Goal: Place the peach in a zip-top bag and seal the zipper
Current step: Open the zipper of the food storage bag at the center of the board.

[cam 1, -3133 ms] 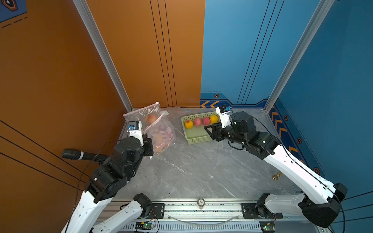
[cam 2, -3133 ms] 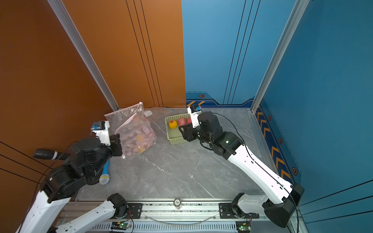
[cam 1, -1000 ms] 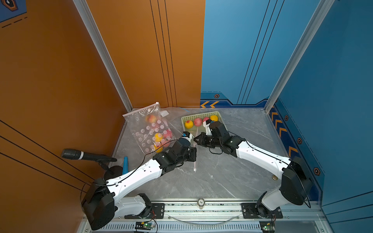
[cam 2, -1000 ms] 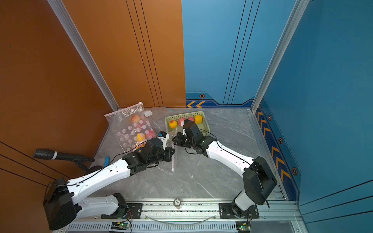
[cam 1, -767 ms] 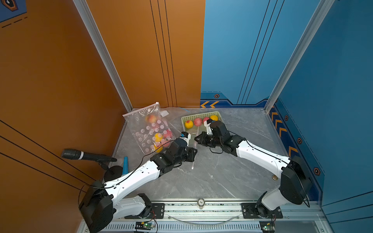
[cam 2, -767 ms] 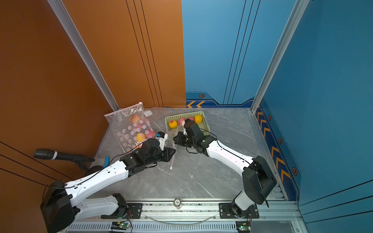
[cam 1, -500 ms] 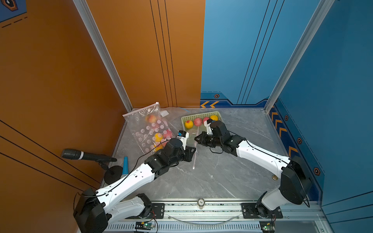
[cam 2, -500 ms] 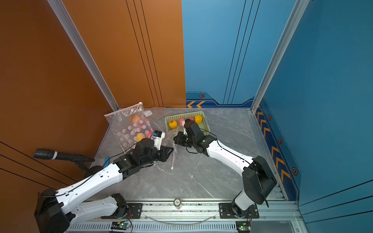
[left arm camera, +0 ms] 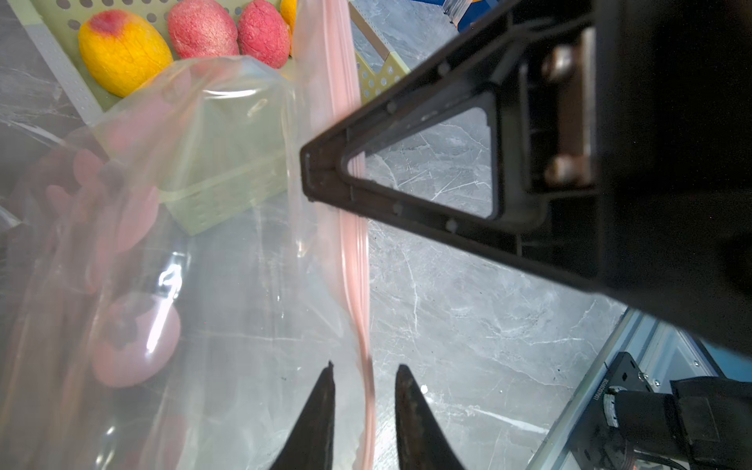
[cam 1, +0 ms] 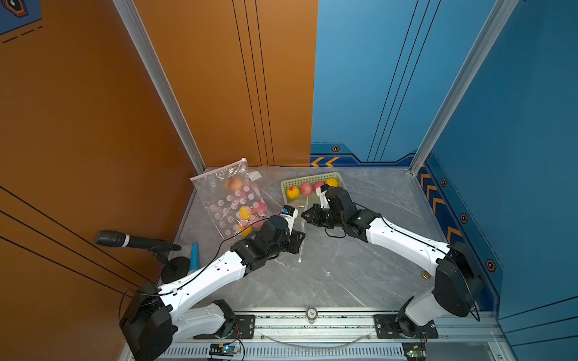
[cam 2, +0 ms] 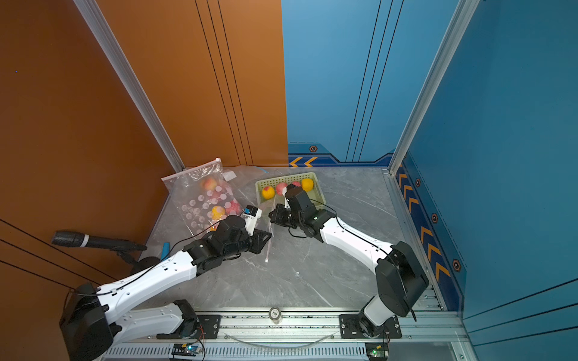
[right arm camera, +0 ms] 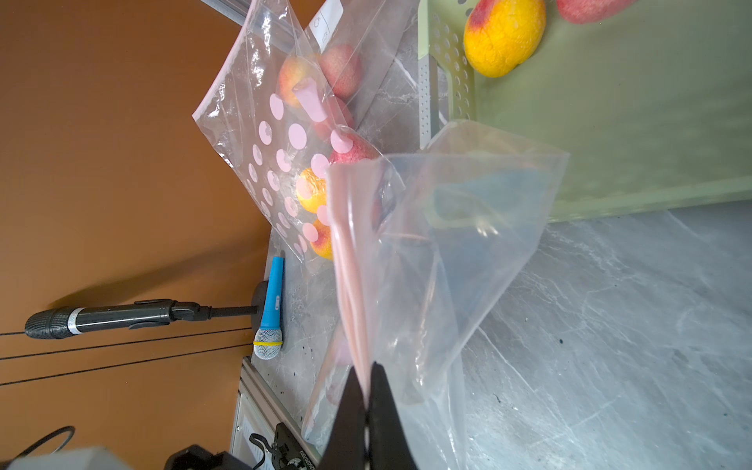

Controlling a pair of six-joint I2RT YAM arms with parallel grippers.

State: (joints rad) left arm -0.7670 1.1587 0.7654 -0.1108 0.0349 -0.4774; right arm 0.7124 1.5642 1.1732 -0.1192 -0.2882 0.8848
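Grey marble tabletop (cam 1: 344,275), orange and blue walls: a clear bag held up just beside the green basket (cam 1: 312,177), on its robot side.
Here the right gripper (right arm camera: 368,390) pinches the zip-top bag (right arm camera: 488,211) by its pink zipper strip (left arm camera: 354,260). The left gripper (left arm camera: 365,366) stands parted astride that strip, not clamping. The peaches (cam 1: 306,188) lie in the basket. The film looks limp, light and slippery, so the stiffer strip is likely the best hold.

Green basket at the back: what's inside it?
In the green basket, four fruits line the far wall: a yellow-red fruit, a pink fruit, a second pink fruit, a yellow fruit. The right arm and held clear bag cover its near part, hiding anything there.
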